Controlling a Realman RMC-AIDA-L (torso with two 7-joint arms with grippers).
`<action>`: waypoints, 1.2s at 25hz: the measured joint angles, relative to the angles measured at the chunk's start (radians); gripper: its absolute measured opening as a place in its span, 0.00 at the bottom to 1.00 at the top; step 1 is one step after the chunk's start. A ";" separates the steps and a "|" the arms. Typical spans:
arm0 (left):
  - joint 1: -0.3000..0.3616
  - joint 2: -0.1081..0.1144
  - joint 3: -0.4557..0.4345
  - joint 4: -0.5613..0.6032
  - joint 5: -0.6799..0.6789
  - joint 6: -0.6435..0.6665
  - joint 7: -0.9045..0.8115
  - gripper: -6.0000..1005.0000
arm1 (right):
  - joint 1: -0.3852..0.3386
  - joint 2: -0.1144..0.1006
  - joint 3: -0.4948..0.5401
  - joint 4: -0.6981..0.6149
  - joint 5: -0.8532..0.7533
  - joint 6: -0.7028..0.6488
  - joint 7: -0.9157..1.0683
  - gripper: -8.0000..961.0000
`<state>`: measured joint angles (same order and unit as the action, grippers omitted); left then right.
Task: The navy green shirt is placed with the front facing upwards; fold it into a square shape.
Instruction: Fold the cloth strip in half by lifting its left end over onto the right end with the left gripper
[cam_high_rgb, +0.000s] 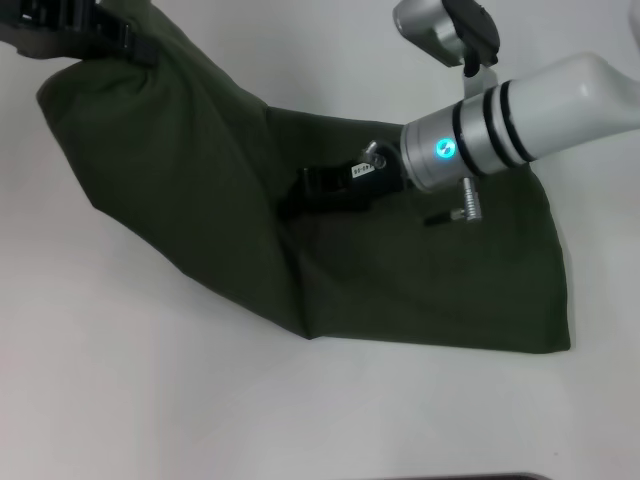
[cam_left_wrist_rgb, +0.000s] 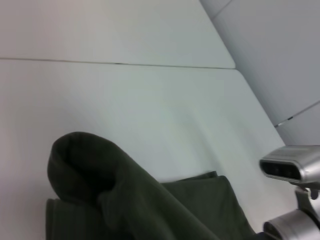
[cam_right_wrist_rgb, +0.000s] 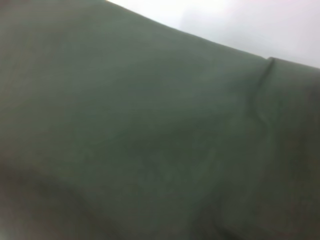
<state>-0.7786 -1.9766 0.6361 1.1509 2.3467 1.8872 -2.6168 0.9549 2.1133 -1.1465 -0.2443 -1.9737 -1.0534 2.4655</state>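
The shirt (cam_high_rgb: 200, 190) looks soft, light, limp; best pinched at edges; left tool (cam_high_rgb: 75, 30) grasps its raised corner; right tool (cam_high_rgb: 335, 190): cannot tell.

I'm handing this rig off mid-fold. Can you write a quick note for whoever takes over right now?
Left gripper: raised at the far left, holding one end of the navy green shirt up off the table.
Right gripper: low on the middle of the shirt, apparently pinning it; fingers not readable.
Done: shirt is already narrowed into a long band; its right part lies flat.
Left: carry the lifted end over onto the flat part, release, and square it up.
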 joint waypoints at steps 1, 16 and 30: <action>-0.001 -0.003 0.000 0.009 -0.009 0.009 0.001 0.07 | 0.011 0.002 -0.004 0.014 0.000 0.015 -0.001 0.03; 0.007 -0.001 -0.001 0.017 -0.064 0.017 0.009 0.07 | 0.010 -0.014 -0.006 0.025 0.033 -0.001 -0.017 0.03; 0.003 0.001 0.002 0.013 -0.055 0.001 0.001 0.07 | -0.067 -0.011 -0.082 -0.064 0.095 -0.129 0.001 0.03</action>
<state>-0.7757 -1.9752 0.6382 1.1642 2.2913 1.8883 -2.6162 0.8878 2.1022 -1.2280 -0.3078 -1.8787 -1.1829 2.4666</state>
